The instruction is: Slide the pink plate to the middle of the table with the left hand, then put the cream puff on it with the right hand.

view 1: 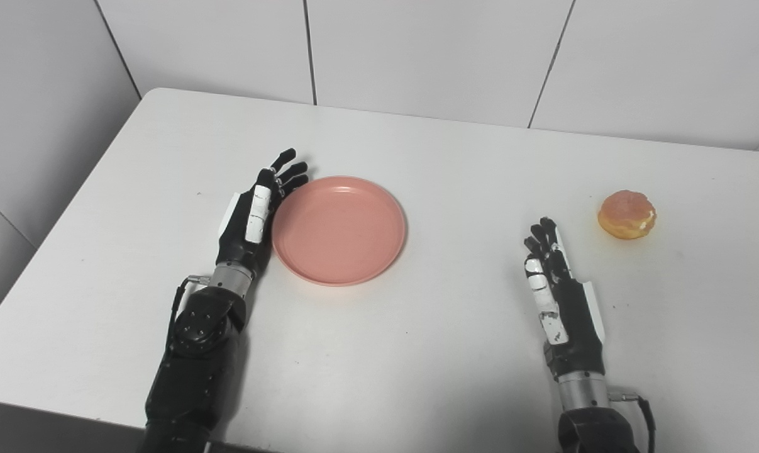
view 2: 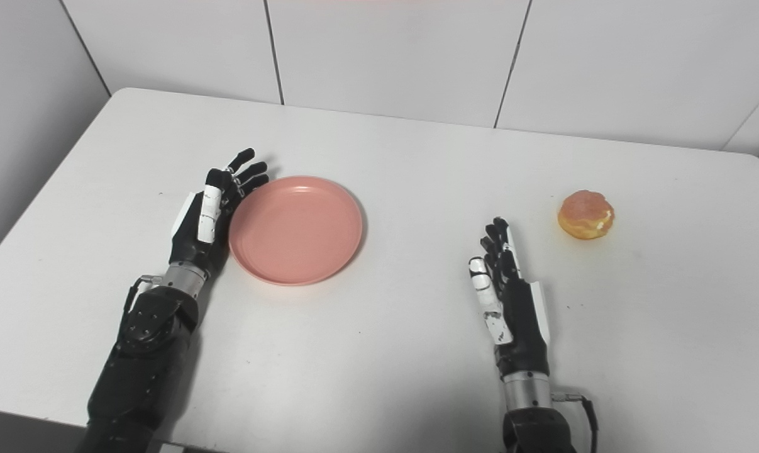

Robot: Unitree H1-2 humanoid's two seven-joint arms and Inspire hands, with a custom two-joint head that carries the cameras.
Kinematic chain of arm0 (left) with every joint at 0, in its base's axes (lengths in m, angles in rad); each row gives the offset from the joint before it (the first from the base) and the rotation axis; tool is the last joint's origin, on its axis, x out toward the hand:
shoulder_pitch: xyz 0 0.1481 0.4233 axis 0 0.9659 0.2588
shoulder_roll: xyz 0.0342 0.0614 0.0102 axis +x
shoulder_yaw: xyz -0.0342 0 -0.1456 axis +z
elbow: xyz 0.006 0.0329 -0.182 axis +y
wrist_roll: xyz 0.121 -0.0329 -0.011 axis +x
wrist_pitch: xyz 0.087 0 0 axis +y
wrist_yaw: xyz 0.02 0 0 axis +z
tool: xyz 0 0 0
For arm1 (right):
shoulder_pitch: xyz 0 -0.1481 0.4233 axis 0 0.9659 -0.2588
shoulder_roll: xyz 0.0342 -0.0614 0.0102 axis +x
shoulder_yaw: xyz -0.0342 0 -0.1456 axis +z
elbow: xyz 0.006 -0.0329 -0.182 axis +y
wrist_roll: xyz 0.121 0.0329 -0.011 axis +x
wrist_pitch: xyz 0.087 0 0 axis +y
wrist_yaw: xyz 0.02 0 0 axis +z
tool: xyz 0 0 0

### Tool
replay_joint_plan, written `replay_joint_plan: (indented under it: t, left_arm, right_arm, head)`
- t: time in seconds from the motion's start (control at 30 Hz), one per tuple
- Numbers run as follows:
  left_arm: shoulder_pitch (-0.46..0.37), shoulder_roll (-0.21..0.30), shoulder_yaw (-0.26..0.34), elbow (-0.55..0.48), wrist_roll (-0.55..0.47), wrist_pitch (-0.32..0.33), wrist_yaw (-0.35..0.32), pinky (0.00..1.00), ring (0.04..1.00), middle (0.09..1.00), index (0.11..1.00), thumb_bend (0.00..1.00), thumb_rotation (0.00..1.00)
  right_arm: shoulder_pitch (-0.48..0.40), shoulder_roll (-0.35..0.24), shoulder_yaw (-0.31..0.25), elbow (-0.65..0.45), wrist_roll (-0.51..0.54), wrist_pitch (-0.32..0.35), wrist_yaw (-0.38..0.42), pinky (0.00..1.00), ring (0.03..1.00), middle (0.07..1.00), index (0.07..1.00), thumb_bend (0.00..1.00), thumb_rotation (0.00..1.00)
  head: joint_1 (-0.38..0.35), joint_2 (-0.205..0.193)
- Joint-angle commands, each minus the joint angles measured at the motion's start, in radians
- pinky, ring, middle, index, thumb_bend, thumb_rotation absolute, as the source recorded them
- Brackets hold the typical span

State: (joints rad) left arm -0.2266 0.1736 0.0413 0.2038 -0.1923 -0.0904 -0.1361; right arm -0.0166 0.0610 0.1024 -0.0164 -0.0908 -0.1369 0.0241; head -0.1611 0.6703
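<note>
The left hand stood edge-on with straight, spread fingers against the left rim of the pink plate, which lay left of the table's middle, so the slide looked barely under way. The right hand waited open and empty, near-left of the cream puff, not yet picked up. The plate was round, shallow and smooth; the puff a bumpy golden ball on matte white.
</note>
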Motion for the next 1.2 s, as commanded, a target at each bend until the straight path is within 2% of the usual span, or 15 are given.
replay_joint_plan:
  t: [0.0,0.1,0.13,0.27,0.37,0.5,0.73,0.87,1.17]
  left_arm:
    - [0.06,-0.051,-0.037,0.003,-0.003,0.013,-0.027,0.86,0.854,0.852,0.861,0.8,1.0]
    - [0.078,-0.061,-0.045,-0.027,0.0,0.028,-0.029,0.87,0.862,0.862,0.874,0.82,1.0]
    - [0.084,-0.062,-0.048,-0.037,-0.002,0.034,-0.035,0.89,0.875,0.876,0.888,0.82,1.0]
    - [0.104,-0.068,-0.054,-0.07,-0.025,0.046,-0.063,0.92,0.903,0.9,0.911,0.81,1.0]
    - [0.114,-0.078,-0.051,-0.086,-0.025,0.056,-0.059,0.91,0.899,0.899,0.91,0.8,1.0]
    - [0.122,-0.088,-0.054,-0.1,-0.031,0.068,-0.058,0.9,0.895,0.896,0.909,0.8,1.0]
    - [0.154,-0.102,-0.081,-0.149,-0.071,0.094,-0.104,0.94,0.923,0.912,0.915,0.78,1.0]
    - [0.173,-0.117,-0.098,-0.186,-0.073,0.124,-0.097,0.94,0.919,0.906,0.918,0.8,1.0]
    - [0.196,-0.142,-0.113,-0.207,-0.088,0.112,-0.104,1.0,0.977,0.975,0.985,0.83,0.99]
  right_arm:
    - [-0.017,0.012,0.002,-0.011,-0.002,-0.004,-0.012,0.97,0.955,0.964,0.979,0.65,0.88]
    - [-0.019,0.014,0.001,-0.013,-0.007,-0.003,-0.017,0.97,0.948,0.957,0.977,0.62,0.88]
    - [-0.021,0.015,0.002,-0.013,-0.011,-0.004,-0.02,0.96,0.943,0.954,0.976,0.62,0.88]
    - [-0.029,0.019,0.004,-0.006,-0.027,0.0,-0.031,0.96,0.936,0.954,0.975,0.63,0.87]
    - [-0.036,0.024,0.007,0.004,-0.037,0.002,-0.038,0.97,0.937,0.957,0.973,0.64,0.86]
    - [-0.041,0.033,0.011,0.008,-0.063,0.014,-0.054,0.97,0.94,0.95,0.965,0.66,0.88]
    - [-0.047,0.035,0.017,0.012,-0.103,0.013,-0.072,1.0,0.947,0.946,0.965,0.64,0.92]
    - [-0.047,0.036,0.013,0.01,-0.09,0.015,-0.07,1.0,0.951,0.947,0.963,0.63,0.9]
    - [-0.046,0.032,0.011,0.011,-0.077,0.01,-0.066,0.96,0.934,0.946,0.962,0.66,0.9]
  head:
    - [0.0,-0.001]
    - [-0.023,0.01]
    - [-0.052,0.017]
    - [-0.091,0.021]
    - [-0.115,0.025]
    - [-0.143,0.025]
    - [-0.141,0.025]
    - [-0.132,0.024]
    - [-0.122,0.027]
